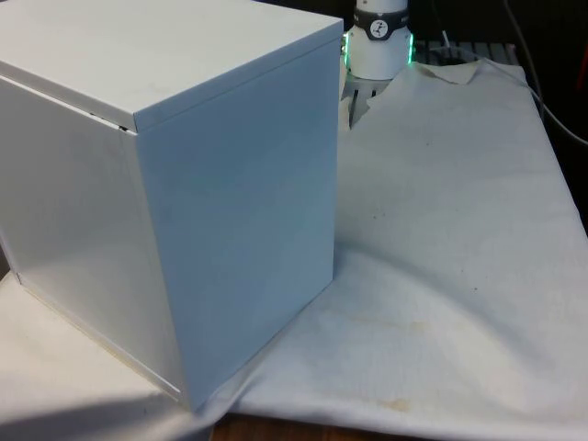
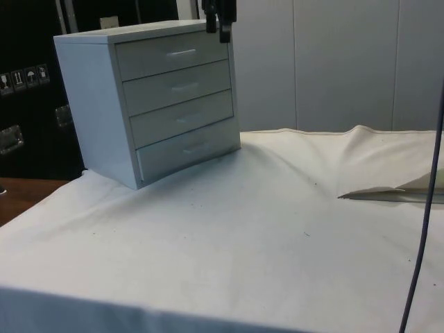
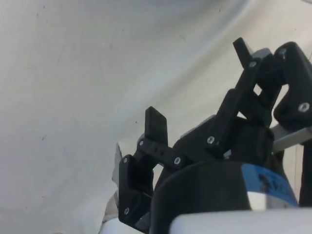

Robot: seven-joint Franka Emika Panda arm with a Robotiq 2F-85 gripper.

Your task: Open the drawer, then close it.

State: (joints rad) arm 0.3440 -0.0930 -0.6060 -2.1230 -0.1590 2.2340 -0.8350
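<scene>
A white chest of drawers point(image 2: 104, 97) stands on the cloth-covered table, its four drawer fronts facing the side view. Each front carries a small white handle, and the top drawer point(image 2: 156, 59) sits flush like the ones below it. In the front view the chest point(image 1: 184, 184) shows plain back and side panels. My black gripper point(image 2: 218, 31) hangs in front of the chest's top front corner, at the top drawer's end nearest the white wall, touching nothing. In the wrist view my gripper point(image 3: 200, 90) is open, with nothing between its fingers point(image 3: 156, 124) and white cloth below.
White cloth point(image 2: 263, 229) spreads wide in front of the drawers. A fold point(image 2: 388, 191) rises in the cloth at the side view's right, where a dark cable point(image 2: 423, 229) hangs. The table's wooden edge point(image 2: 17, 198) shows beside the chest.
</scene>
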